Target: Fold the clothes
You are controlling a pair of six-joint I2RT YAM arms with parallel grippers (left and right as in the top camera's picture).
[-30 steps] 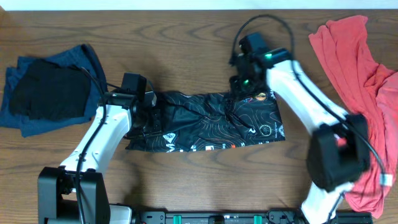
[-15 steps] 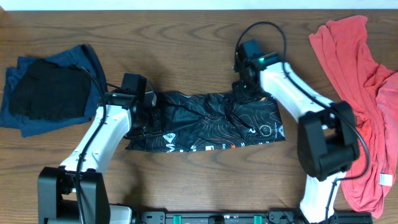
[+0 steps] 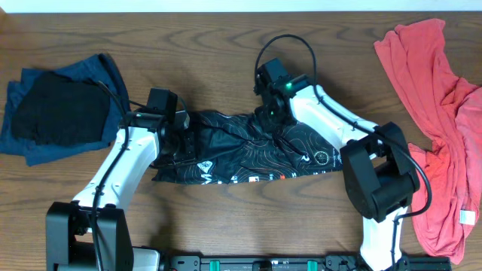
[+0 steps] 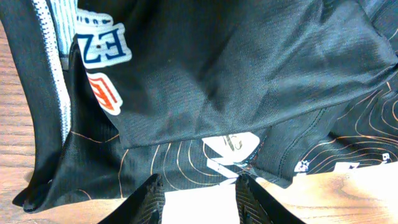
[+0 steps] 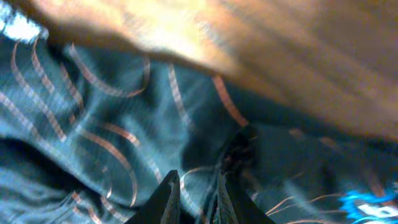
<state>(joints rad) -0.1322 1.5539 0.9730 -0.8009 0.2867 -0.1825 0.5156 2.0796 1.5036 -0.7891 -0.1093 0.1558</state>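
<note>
The black jersey [image 3: 241,154] with thin orange contour lines lies as a long crumpled strip across the middle of the table. My left gripper [image 3: 179,143] hovers over its left end. In the left wrist view the left gripper [image 4: 202,200] is open, with only bare table between the fingers and the jersey's hem [image 4: 249,74] just beyond them. My right gripper [image 3: 273,109] sits at the jersey's upper edge. In the blurred right wrist view the right gripper [image 5: 196,198] is nearly closed just above the jersey [image 5: 93,124], holding nothing. A coral-red garment [image 3: 437,90] lies bunched at the far right.
A folded blue piece with a plain black piece on top [image 3: 60,113] sits at the left edge of the table. Bare brown wood [image 3: 226,53] shows behind and in front of the jersey. The coral garment lies along the table's right side.
My right gripper has slid left along the jersey's upper edge. The left arm has stayed where it was.
</note>
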